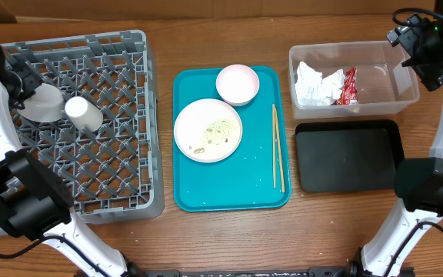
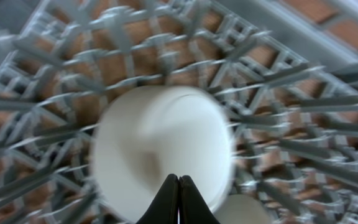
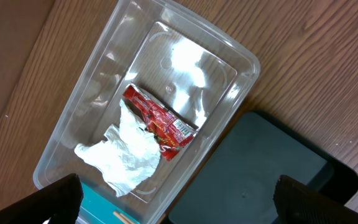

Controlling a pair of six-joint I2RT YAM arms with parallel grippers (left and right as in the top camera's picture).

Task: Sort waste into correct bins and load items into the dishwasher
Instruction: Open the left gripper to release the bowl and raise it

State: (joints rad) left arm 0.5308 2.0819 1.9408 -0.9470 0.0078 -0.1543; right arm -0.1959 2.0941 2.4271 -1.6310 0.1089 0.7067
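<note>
The grey dishwasher rack [image 1: 121, 165] fills the left of the table. A pale grey bowl [image 1: 41, 104] lies in it beside a small white cup [image 1: 83, 113]. My left gripper [image 1: 26, 85] hangs over that bowl [image 2: 160, 143], shut on nothing [image 2: 178, 186]. On a teal tray sit the plate [image 1: 208, 131] with rice scraps [image 1: 218, 132], a pink-white bowl [image 1: 237, 83] and the chopsticks [image 1: 278, 146]. The clear tub [image 1: 391, 96] holds the napkin [image 1: 318, 83] and red wrapper [image 1: 348, 86]. My right gripper [image 1: 415, 48] hovers open [image 3: 179, 205] above the tub [image 3: 185, 56].
The black tray [image 1: 348, 156] lies in front of the tub, nothing in it; the right wrist view shows it [image 3: 266, 168] too. The teal tray [image 1: 229, 192] sits between rack and bins. Both arm bases stand at the table's front edge.
</note>
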